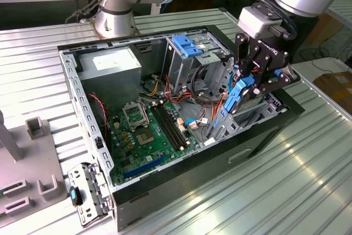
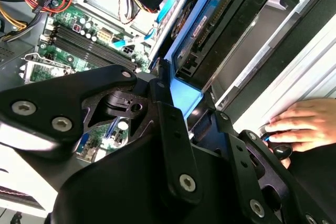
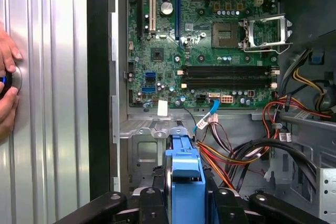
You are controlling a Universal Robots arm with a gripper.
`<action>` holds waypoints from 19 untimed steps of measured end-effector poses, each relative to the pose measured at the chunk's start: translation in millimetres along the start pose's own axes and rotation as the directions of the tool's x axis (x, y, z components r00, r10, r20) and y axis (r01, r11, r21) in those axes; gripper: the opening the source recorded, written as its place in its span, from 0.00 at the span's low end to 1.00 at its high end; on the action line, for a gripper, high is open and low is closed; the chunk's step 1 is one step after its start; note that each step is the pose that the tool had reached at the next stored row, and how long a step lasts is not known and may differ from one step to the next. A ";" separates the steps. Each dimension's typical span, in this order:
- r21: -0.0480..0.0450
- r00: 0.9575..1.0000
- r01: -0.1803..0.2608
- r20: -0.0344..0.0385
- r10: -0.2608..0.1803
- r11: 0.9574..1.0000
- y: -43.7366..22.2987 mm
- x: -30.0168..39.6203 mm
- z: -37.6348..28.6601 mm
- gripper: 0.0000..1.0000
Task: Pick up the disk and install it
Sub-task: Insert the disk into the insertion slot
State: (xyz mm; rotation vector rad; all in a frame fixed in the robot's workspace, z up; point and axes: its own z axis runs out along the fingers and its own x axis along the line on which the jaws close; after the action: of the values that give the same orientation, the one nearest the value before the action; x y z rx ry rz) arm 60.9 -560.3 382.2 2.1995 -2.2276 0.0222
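The disk (image 1: 236,96), a dark drive in a bright blue carrier frame, stands on edge over the drive cage (image 1: 228,122) at the open computer case's end on the exterior view's right. My gripper (image 1: 253,83) is shut on it from above, a black finger on either side of the blue frame. The first wrist view shows the disk (image 3: 185,166) between the fingers (image 3: 151,203), pointing down into the metal bay. In the second wrist view the disk (image 2: 210,40) runs along the bay wall, with the gripper (image 2: 194,124) clamped on its blue end.
The case (image 1: 82,103) lies open on a ribbed metal table, with the motherboard (image 1: 148,130), cable bundles (image 3: 236,153) and a paler blue bracket (image 1: 187,45) inside. A person's hand (image 3: 6,77) rests on the table beside the case. Grey fixtures (image 1: 33,130) stand on the exterior view's left.
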 end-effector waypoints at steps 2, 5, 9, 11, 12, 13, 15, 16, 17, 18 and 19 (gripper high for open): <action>0.000 1.000 0.000 0.000 0.000 1.000 0.0 0.0 1.1 0.37; 0.000 1.000 0.000 0.000 0.000 1.000 0.0 0.0 2.1 0.37; 0.000 1.000 0.000 0.000 0.000 1.000 0.0 0.0 2.2 0.37; 0.000 1.000 0.000 -0.001 0.000 1.000 0.0 0.0 2.1 0.37; 0.000 1.000 0.000 -0.001 0.000 1.000 0.0 0.0 2.1 0.38; 0.000 1.000 0.000 -0.001 0.000 1.000 0.0 -0.1 2.2 0.44; 0.000 1.000 0.000 -0.001 0.000 1.000 0.0 0.0 2.2 0.44; 0.000 1.000 0.000 -0.001 0.000 1.000 -1.2 -0.1 2.4 0.44; 0.000 1.000 0.000 -0.001 0.000 1.000 -3.9 -0.1 3.2 0.43; 0.000 1.000 0.000 -0.001 0.000 1.000 -7.6 -0.1 4.1 0.24; 0.000 1.000 0.000 -0.001 0.000 1.000 -10.4 -0.2 4.6 0.24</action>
State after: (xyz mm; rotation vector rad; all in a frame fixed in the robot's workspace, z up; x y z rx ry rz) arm 71.3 -560.4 377.6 2.1989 -2.2271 0.0233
